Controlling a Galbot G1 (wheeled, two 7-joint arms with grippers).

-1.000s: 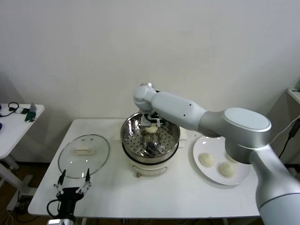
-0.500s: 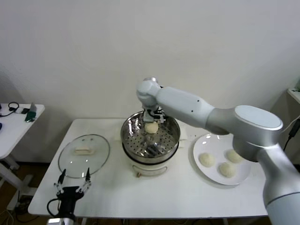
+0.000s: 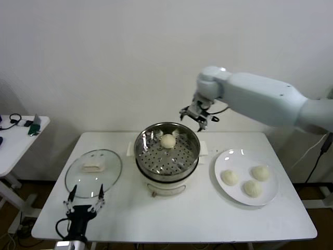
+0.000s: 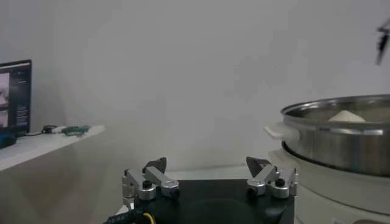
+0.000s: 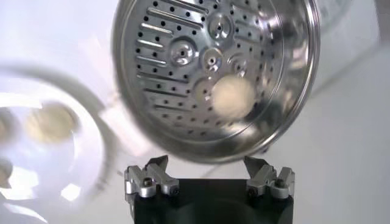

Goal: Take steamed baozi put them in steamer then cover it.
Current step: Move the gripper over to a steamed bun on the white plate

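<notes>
While the right claw (image 3: 199,116) hangs empty with fingers spread above the steamer's (image 3: 167,150) back rim, one bun (image 3: 167,140) sits inside it. Three more buns (image 3: 229,177) wait on the plate (image 3: 223,159). The lid (image 3: 93,171) lies on the table (image 3: 208,219), left claw (image 3: 83,199) parked spread beside it.

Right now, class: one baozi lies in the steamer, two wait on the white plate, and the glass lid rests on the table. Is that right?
Not quite. The head view shows three baozi on the plate, not two. The rest holds: one baozi lies in the steamer, and the lid rests on the table.
</notes>
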